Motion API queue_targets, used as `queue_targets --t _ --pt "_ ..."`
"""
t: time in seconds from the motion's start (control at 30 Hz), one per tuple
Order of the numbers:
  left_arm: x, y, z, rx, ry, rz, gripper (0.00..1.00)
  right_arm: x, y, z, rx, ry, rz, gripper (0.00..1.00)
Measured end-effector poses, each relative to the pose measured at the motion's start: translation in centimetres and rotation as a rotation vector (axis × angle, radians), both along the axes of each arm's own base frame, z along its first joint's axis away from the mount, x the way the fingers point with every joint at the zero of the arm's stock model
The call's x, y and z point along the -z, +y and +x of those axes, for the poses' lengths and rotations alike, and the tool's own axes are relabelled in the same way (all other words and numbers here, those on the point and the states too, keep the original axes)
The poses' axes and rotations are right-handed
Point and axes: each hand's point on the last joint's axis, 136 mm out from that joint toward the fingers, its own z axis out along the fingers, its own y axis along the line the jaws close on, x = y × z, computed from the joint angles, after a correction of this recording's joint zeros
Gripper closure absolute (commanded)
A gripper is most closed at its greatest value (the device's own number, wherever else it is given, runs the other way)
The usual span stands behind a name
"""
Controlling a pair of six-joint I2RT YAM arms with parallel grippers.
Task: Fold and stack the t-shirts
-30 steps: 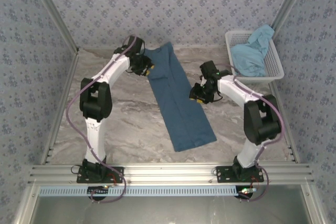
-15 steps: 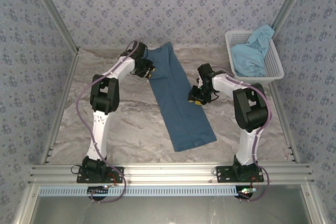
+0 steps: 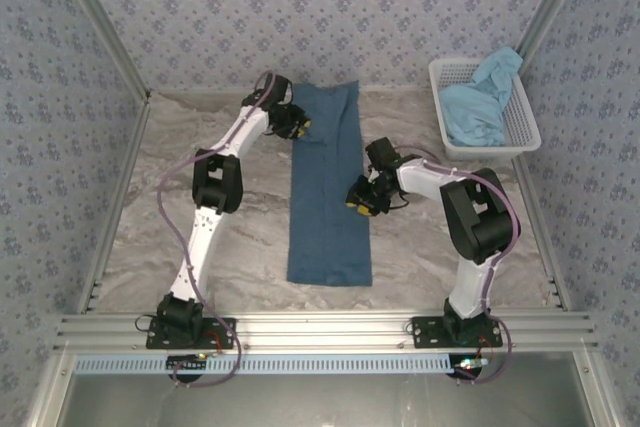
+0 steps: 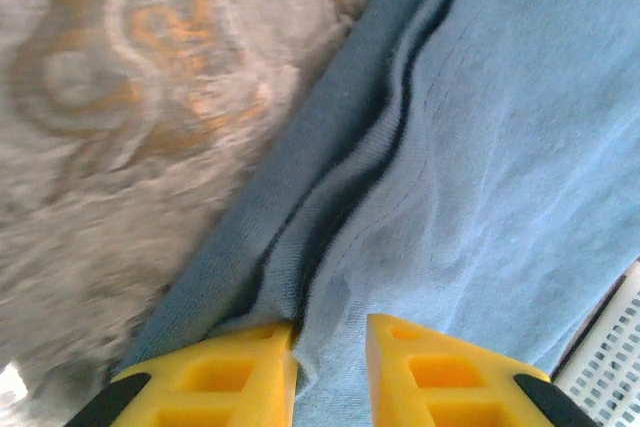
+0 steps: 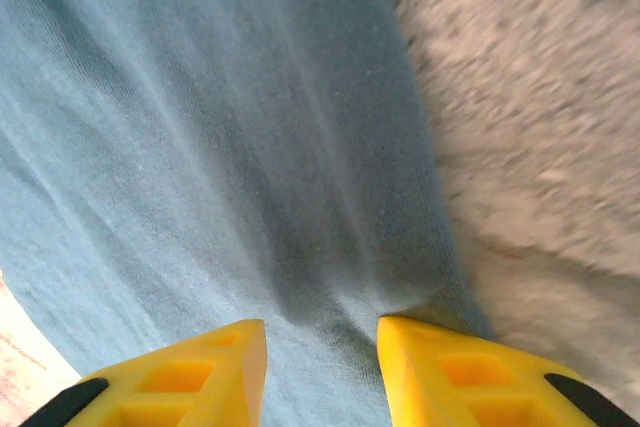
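Left wrist: left fingers (image 4: 210, 382) pinch the teal t-shirt (image 4: 500, 147) by one edge; right fingers (image 5: 440, 367) clamp the opposite edge.

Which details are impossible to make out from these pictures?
1. Left wrist: whether the left tool pinches the teal t-shirt; the bottom edge cuts it off.
2. Right wrist: same for the right tool.
3. Top external: sky-blue t-shirt crumpled; basket wall hides its underside.

My left arm (image 3: 197, 247) and right arm (image 3: 463, 287) are white tubes with fat black joints. A purple cable (image 3: 163, 197) runs along each. Their black bases sit on the silver rail (image 3: 320, 327). Farthest from the rail, my fingers (image 4: 215, 377) are bright yellow blocks with square holes.
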Motion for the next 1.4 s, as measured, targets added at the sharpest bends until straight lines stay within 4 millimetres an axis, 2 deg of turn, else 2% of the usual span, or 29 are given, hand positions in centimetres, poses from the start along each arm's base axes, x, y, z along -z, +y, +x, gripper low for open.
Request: queue_targets --t 0.1,0.2,0.3,0.4,0.47,0.57,0.67,0.77,0.83,0.9,1.0,1.07,1.13,1.27,1.4 --pt "-0.1 -0.3 0.1 0.014 -0.004 -0.001 0.72 0.0 0.1 -0.1 0.015 0.004 -0.004 0.61" --pt "-0.3 -0.1 -0.2 0.028 -0.005 0.020 0.55 -0.2 -0.4 0.0 0.030 0.006 -0.019 0.60" --pt "-1.2 0.5 -0.5 0.036 -0.012 0.061 0.42 -0.5 -1.4 -0.1 0.040 0.000 -0.055 0.55" --pt "-3.3 1.4 -1.5 0.053 -0.024 0.121 0.41 -1.6 -2.2 -0.3 0.039 -0.024 -0.083 0.49" --pt "-5.1 2.2 -3.1 0.078 -0.025 0.160 0.42 -3.1 -2.5 -0.3 0.035 -0.058 -0.086 0.47" --pt "-8.3 3.8 -7.7 0.140 -0.022 0.199 0.46 -5.4 -2.8 -0.6 0.026 -0.104 -0.077 0.46" --pt "-9.9 5.1 -14.6 0.235 0.006 0.200 0.48 -7.1 -3.2 -1.8 0.019 -0.130 -0.058 0.46" --pt "-8.2 5.6 -23.2 0.384 0.094 0.203 0.48 -7.0 -4.0 -4.8 0.008 -0.083 -0.042 0.45" --pt "-5.8 5.4 -29.3 0.495 0.183 0.191 0.46 -6.2 -4.5 -7.5 0.000 -0.019 -0.034 0.45" --pt "-3.1 5.4 -36.3 0.606 0.308 0.177 0.45 -5.4 -4.9 -10.0 0.002 0.052 -0.017 0.44" --pt "-1.0 5.7 -44.3 0.712 0.446 0.151 0.45 -4.1 -5.1 -13.6 0.020 0.148 0.019 0.44" --pt "-0.5 6.1 -47.0 0.726 0.485 0.137 0.45 -3.4 -5.0 -15.4 0.025 0.197 0.036 0.44" --pt "-0.1 6.1 -48.4 0.724 0.499 0.119 0.45 -2.5 -4.7 -16.9 0.030 0.241 0.048 0.44" --pt "0.7 4.8 -48.8 0.716 0.477 0.098 0.48 -1.1 -4.0 -19.0 0.038 0.302 0.062 0.44" --pt "1.2 3.6 -48.4 0.700 0.444 0.077 0.51 -0.4 -3.4 -19.8 0.043 0.317 0.066 0.45"
